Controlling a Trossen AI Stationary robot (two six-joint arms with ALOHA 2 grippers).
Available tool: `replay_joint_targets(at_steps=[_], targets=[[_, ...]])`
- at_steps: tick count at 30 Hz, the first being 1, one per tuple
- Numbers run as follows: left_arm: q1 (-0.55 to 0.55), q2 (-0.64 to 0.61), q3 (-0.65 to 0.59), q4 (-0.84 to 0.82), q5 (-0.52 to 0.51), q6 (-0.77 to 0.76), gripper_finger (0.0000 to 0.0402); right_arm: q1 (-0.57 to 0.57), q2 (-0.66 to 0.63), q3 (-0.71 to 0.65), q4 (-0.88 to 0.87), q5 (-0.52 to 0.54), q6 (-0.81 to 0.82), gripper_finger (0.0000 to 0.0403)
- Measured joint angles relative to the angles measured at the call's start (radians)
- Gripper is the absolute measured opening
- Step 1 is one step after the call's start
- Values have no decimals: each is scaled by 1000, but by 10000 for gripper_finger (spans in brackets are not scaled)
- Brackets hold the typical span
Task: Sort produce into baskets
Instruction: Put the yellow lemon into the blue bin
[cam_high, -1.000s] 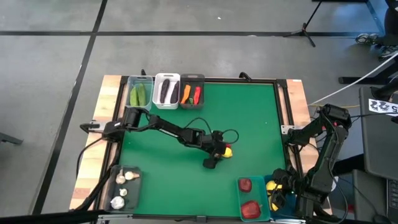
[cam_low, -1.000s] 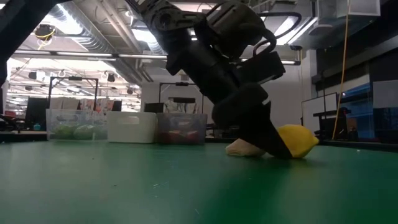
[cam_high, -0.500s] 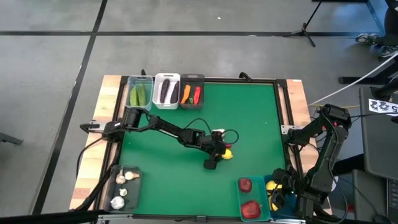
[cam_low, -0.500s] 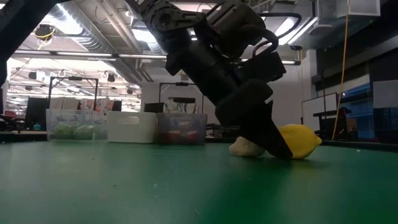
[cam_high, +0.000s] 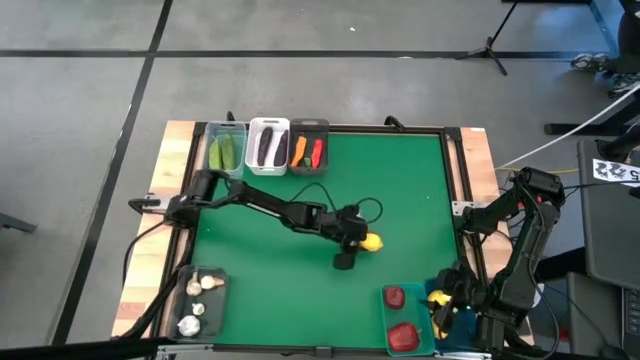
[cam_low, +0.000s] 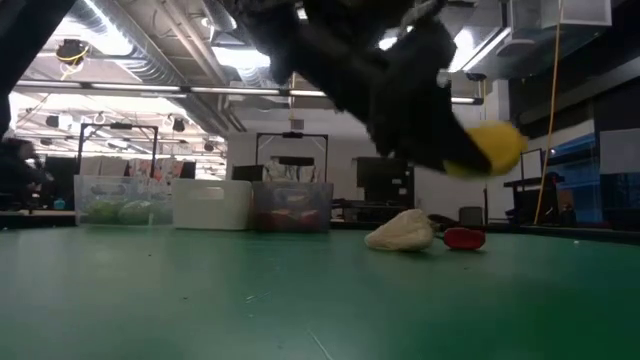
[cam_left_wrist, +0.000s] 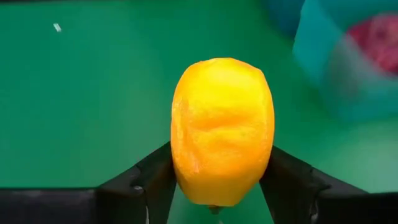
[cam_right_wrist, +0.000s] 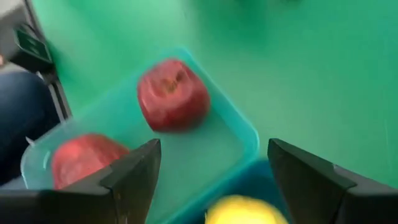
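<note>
My left gripper (cam_high: 362, 243) reaches to the middle of the green mat and is shut on a yellow lemon (cam_left_wrist: 222, 130), which hangs above the mat (cam_low: 490, 148). A white garlic bulb (cam_low: 400, 232) and a small red piece (cam_low: 463, 238) lie on the mat below it. My right gripper (cam_right_wrist: 214, 180) stands open over the blue basket, beside the teal one (cam_right_wrist: 230, 140) at the near right, which holds two red fruits (cam_right_wrist: 173, 94). Another lemon (cam_right_wrist: 242, 213) lies in the blue basket beside it. My left gripper pinches the lemon's two opposite sides (cam_left_wrist: 181, 163) between its two fingers (cam_left_wrist: 146, 186). The fingers come slanting down from the table's left. The lemon's long axis points away from the wrist, along the fingers. It hangs lifted clear of the mat.
Along the far edge stand a clear basket (cam_high: 225, 150) with cucumbers, a white one (cam_high: 268, 146) with eggplants and a dark grey one (cam_high: 308, 148) with a carrot and a chili. A dark basket (cam_high: 200, 300) with garlic sits near left. Open mat lies between.
My left gripper has risen from the mat with the lemon between its fingers. The lemon, which lay on the mat beside the garlic bulb, is now lifted clear. The garlic bulb has stayed where it was.
</note>
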Motion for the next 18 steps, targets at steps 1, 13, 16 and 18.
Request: replay_joint_targets(at_steps=[1, 13, 16, 18], targets=[[0, -15, 0, 1, 0, -7, 203, 0, 0, 0, 1, 33, -11, 296], [-59, -202, 0, 89, 1, -31, 205, -17, 0, 0, -15, 840, -279, 296], [-93, -234, 1, 168, 5, 8, 205, -58, 0, 0, -14, 882, -342, 296], [-118, -237, 1, 222, 6, 35, 205, -94, 0, 0, -13, 887, -373, 296]])
